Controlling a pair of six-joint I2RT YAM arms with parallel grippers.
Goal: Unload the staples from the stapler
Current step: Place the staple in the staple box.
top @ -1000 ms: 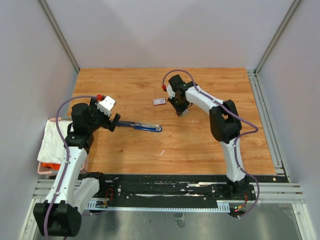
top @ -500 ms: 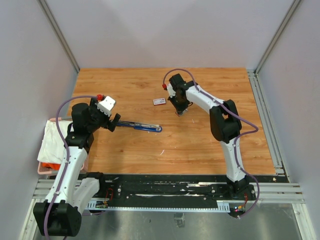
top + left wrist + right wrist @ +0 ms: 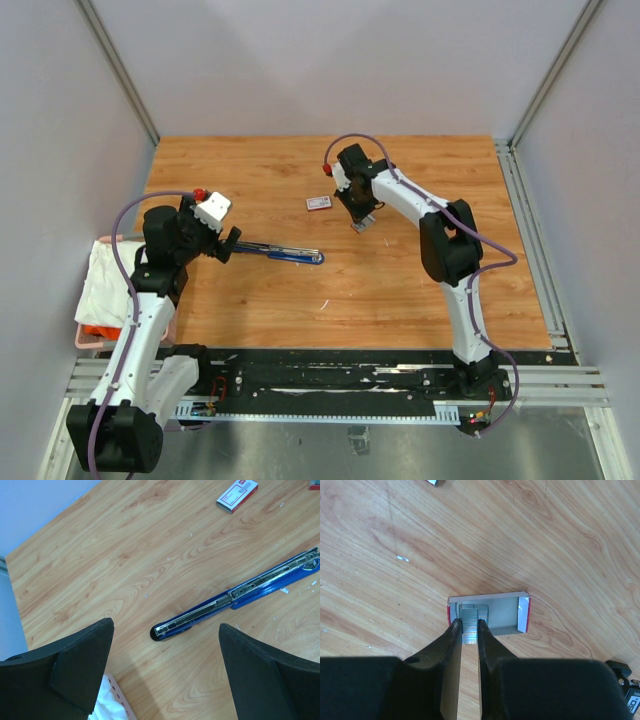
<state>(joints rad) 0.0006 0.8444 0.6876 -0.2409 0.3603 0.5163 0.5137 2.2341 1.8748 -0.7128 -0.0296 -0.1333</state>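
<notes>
The blue stapler [image 3: 285, 253] lies swung open flat on the wooden table, its metal channel [image 3: 235, 591] facing up. My left gripper [image 3: 226, 245] hovers at the stapler's left end, open and empty [image 3: 165, 627]. My right gripper [image 3: 360, 223] is shut on a short silvery bar of staples [image 3: 469, 630], pinched between the fingertips [image 3: 468, 624]. It hangs just above the left end of a small open box tray [image 3: 502, 614] with red ends, where more staples [image 3: 483, 611] lie.
A closed red-and-white box [image 3: 318, 203] lies left of the right gripper, also in the left wrist view [image 3: 237, 495]. A pink basket with white cloth [image 3: 100, 285] sits at the table's left edge. Tiny metal bits [image 3: 402, 558] dot the wood.
My right gripper has drifted slightly toward the far left with the staples still in it. The left arm and the stapler have not moved.
</notes>
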